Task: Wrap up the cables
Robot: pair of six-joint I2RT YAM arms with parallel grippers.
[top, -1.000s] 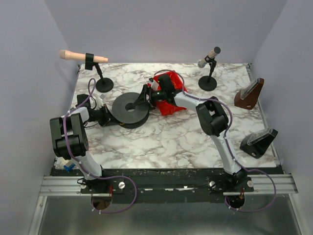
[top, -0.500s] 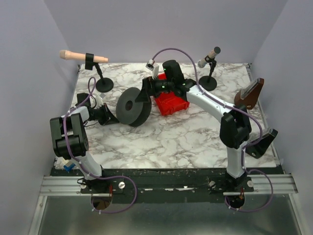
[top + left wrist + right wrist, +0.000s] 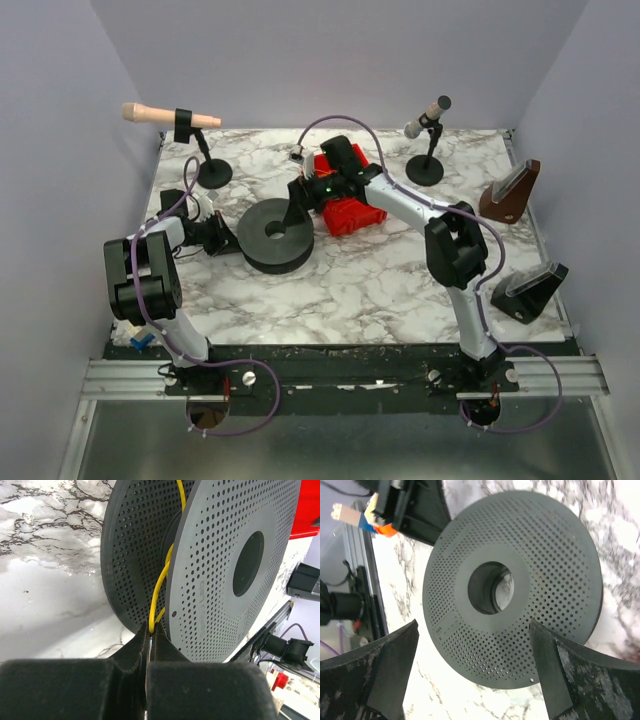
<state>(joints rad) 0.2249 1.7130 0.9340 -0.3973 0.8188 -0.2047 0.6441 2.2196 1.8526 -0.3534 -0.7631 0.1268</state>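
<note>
A dark grey perforated spool (image 3: 275,235) lies flat on the marble table (image 3: 380,290). It also shows in the left wrist view (image 3: 235,560) and the right wrist view (image 3: 512,587). A thin yellow cable (image 3: 162,580) runs up into the groove between the spool's two discs. My left gripper (image 3: 222,238) sits at the spool's left side and is shut on the cable (image 3: 151,628). My right gripper (image 3: 300,195) hovers at the spool's far right edge. It is open (image 3: 474,625), with its fingers (image 3: 390,675) wide apart and nothing between them.
A red box (image 3: 345,205) sits just behind the right gripper. A pink microphone on a stand (image 3: 205,150) is at the back left and a grey one (image 3: 428,140) at the back right. A brown holder (image 3: 510,190) and a black holder (image 3: 528,288) stand along the right edge.
Half a second ago the spool stood tilted up on its edge at the right gripper; now it lies flat again. The right arm has risen. The left gripper has stayed put.
</note>
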